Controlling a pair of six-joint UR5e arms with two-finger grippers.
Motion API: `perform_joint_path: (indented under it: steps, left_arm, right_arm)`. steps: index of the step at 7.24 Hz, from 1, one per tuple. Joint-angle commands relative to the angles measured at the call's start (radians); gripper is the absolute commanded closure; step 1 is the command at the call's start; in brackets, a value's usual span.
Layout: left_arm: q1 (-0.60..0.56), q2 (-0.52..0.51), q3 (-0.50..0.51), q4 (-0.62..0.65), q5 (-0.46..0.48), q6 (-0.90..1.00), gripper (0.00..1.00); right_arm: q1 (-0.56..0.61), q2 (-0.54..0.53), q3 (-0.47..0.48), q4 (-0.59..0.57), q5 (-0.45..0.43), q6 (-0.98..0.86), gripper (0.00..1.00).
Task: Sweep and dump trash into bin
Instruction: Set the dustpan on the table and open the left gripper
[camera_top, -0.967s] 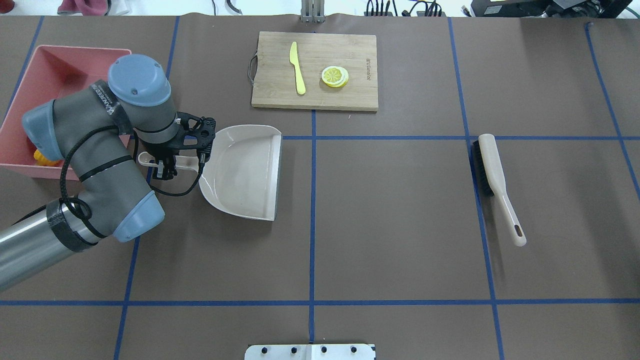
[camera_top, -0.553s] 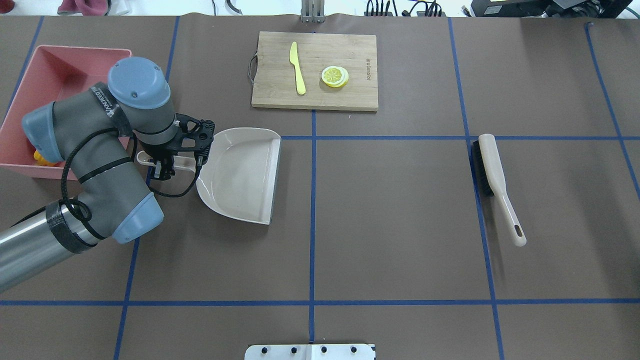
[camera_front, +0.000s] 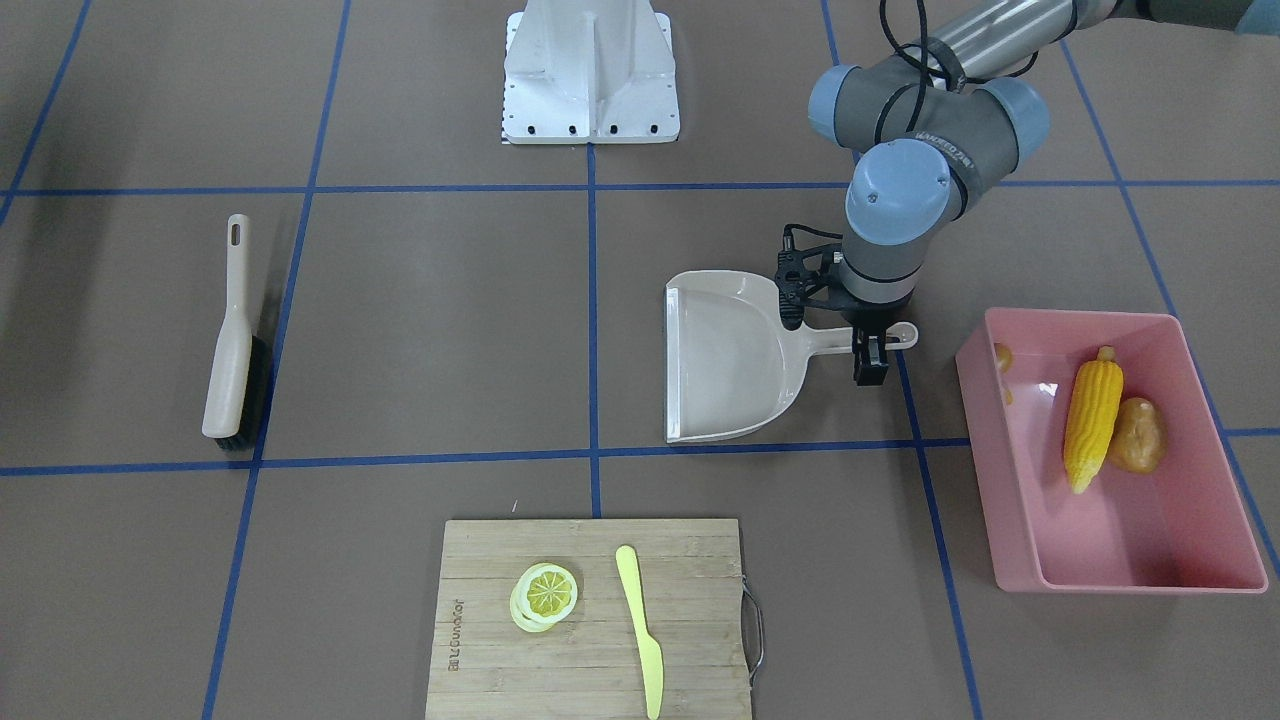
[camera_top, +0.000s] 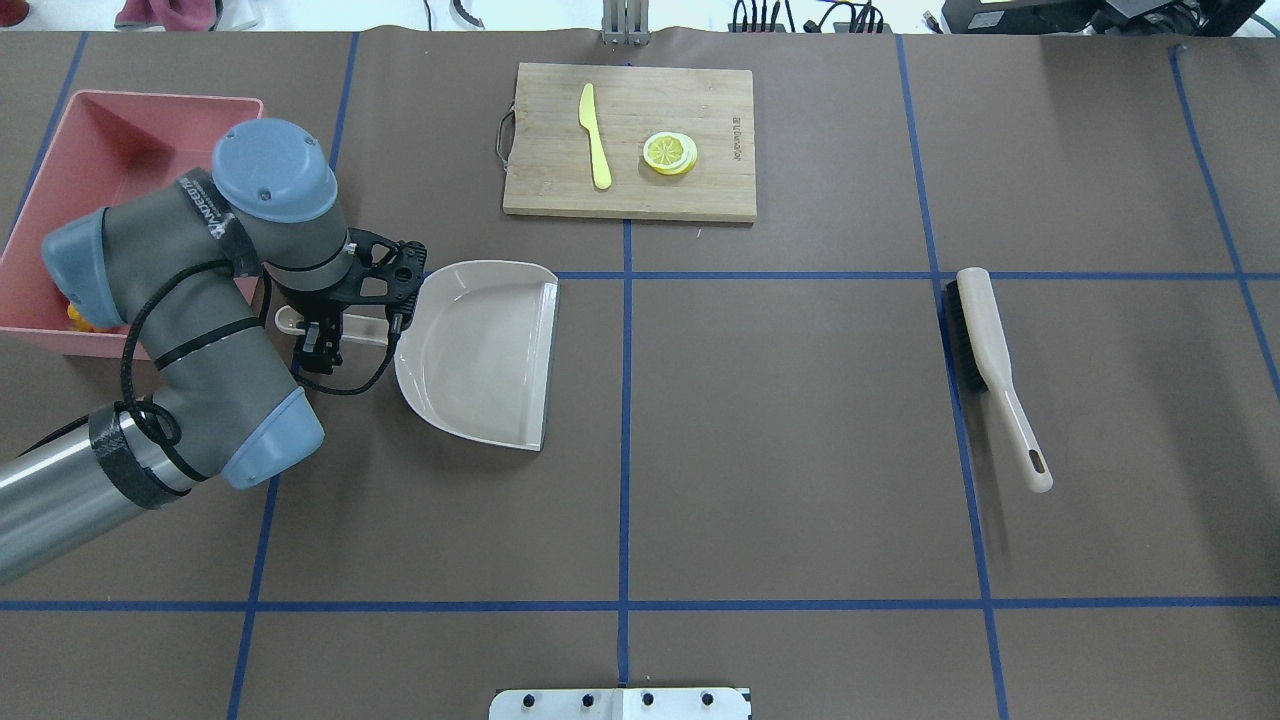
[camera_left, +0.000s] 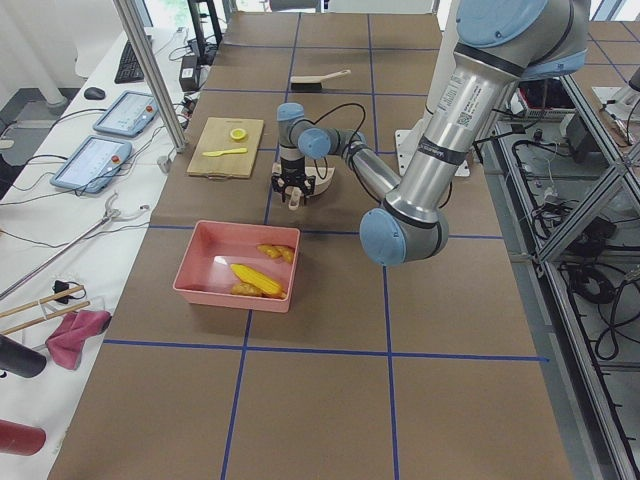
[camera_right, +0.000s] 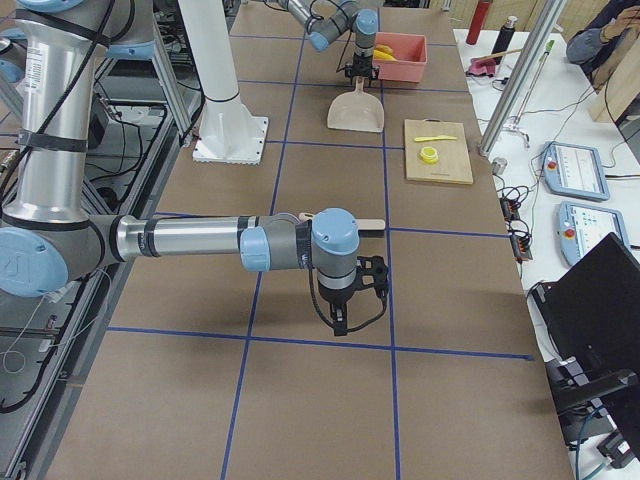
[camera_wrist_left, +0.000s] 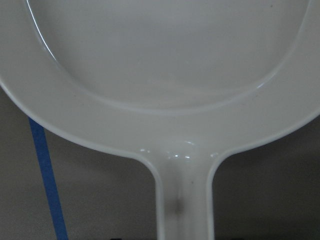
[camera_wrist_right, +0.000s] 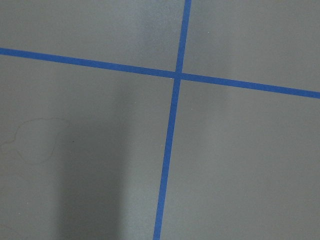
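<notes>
The pink bin (camera_front: 1150, 582) stands at the table's left end and holds the yellow corn cob (camera_front: 1092, 410), the brown-orange potato (camera_front: 1136, 435) and the tan ginger root (camera_front: 1003, 358), which is half hidden by the bin wall. In the overhead view my left arm covers much of the bin (camera_top: 110, 130). My left gripper (camera_front: 868, 348) is opening around the handle of the beige dustpan (camera_front: 730, 360), which is empty and lies level beside the bin. My right gripper (camera_right: 342, 322) hangs over bare table at the other end; I cannot tell whether it is open or shut.
A beige hand brush (camera_top: 985, 340) lies on the table to the right. A wooden cutting board (camera_top: 700, 100) at the far middle carries a yellow-green plastic knife (camera_top: 595, 135) and a lemon slice (camera_top: 669, 152).
My left gripper and the dustpan have shifted slightly left and toward the robot, with the pan turning a little. Nothing else has moved.
</notes>
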Motion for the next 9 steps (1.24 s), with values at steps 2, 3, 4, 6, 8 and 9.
perform_joint_path:
  steps: [2,3,4,6,8,9]
  left_arm:
    - [-0.027,-0.001,-0.047,-0.007,0.001,-0.009,0.02]
    - [-0.063,0.005,-0.068,-0.018,-0.002,-0.056,0.02]
    - [-0.100,0.045,-0.134,-0.018,-0.002,-0.226,0.02]
    - [-0.238,0.097,-0.223,0.002,0.000,-0.382,0.02]
    - [-0.420,0.108,-0.223,0.099,-0.048,-0.461,0.02]
    - [-0.499,0.109,-0.222,0.182,-0.071,-0.502,0.02]
  right_arm:
    - [0.001,0.000,-0.005,0.000,0.001,0.000,0.00]
    - [0.001,0.000,-0.005,0.000,0.001,0.000,0.00]
    - [0.001,0.000,-0.005,0.000,0.001,0.000,0.00]
    - [-0.001,0.000,-0.005,0.000,-0.001,0.000,0.00]
    - [0.001,0.000,-0.003,-0.002,-0.001,-0.001,0.00]
    - [-0.001,0.000,-0.003,0.000,-0.001,-0.001,0.00]
